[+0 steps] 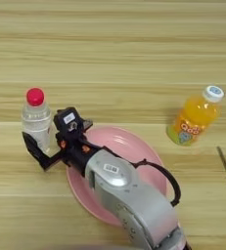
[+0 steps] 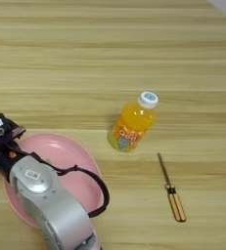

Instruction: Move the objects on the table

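A clear bottle with a red cap (image 1: 36, 117) stands upright on the table (image 1: 114, 58) at the left. My right gripper (image 1: 34, 140) reaches it from the right, across the plate. Its black fingers (image 1: 36, 152) sit on either side of the bottle's lower body, open around it. The near finger hides the bottle's base. An orange juice bottle with a white-blue cap (image 2: 132, 123) stands apart at the right, tilted a little, with nothing touching it. In the right eye view only the gripper's back part shows at the left edge.
A pink oval plate (image 1: 134, 149) lies under my silver forearm (image 1: 129, 195), just right of the clear bottle. A screwdriver with an orange handle (image 2: 172, 194) lies on the wood to the right of the juice bottle. A black cable loops beside the forearm.
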Tool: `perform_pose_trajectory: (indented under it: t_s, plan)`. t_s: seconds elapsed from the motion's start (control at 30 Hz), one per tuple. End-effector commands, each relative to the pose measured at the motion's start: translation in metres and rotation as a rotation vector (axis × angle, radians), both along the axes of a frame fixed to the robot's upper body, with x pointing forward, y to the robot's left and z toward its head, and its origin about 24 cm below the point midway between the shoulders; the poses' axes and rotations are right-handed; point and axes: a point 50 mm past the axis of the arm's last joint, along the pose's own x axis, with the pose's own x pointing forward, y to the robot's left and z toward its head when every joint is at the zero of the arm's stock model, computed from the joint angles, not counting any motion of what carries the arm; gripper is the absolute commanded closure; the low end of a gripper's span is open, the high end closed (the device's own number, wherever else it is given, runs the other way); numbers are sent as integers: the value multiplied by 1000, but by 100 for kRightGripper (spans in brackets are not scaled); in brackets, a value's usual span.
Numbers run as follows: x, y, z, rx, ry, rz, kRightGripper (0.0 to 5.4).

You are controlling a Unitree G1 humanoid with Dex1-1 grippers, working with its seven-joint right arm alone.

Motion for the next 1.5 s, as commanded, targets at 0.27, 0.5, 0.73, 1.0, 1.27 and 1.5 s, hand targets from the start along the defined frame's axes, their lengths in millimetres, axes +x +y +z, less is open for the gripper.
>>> perform_pose_trajectory:
  t_s: [0.27,0.5,0.73,1.0,1.27,1.5]
  plan:
    - [-17,-29,20,33,-88,-103,3]
    - [-27,-49,21,26,-86,-167,3]
    - [-24,-63,23,22,-121,-236,3]
    - [-19,-84,34,9,-232,-359,3]
    - [-13,-110,48,-52,-384,-517,3]
    - [-12,-136,52,-96,-452,-707,3]
